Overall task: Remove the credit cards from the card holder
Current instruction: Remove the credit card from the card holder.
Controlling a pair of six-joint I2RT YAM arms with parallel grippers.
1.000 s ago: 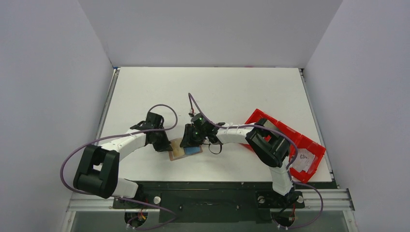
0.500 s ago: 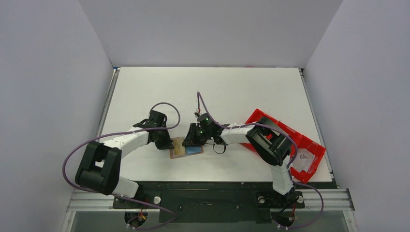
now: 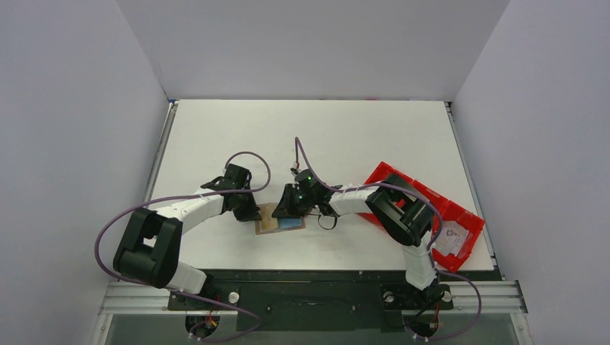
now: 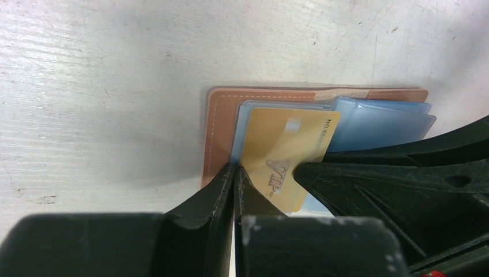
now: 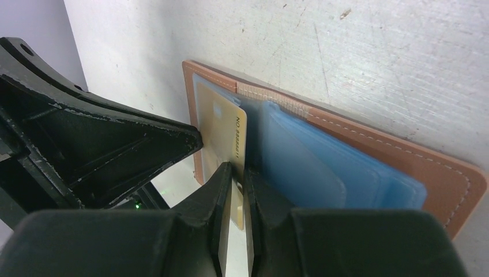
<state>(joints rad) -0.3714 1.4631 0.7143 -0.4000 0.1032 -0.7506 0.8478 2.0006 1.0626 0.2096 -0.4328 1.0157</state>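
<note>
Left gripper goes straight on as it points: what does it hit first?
The card holder: left gripper fingers, shut, sit at its brown edge beside the gold card. Contact unclear.

Bright, even light from overhead, no glare — just a soft shadow on the table (image 4: 144, 133) around the tips of the left pincer (image 4: 235, 171). Wrist views go blurry behind those tips, sharp beyond them.
</note>
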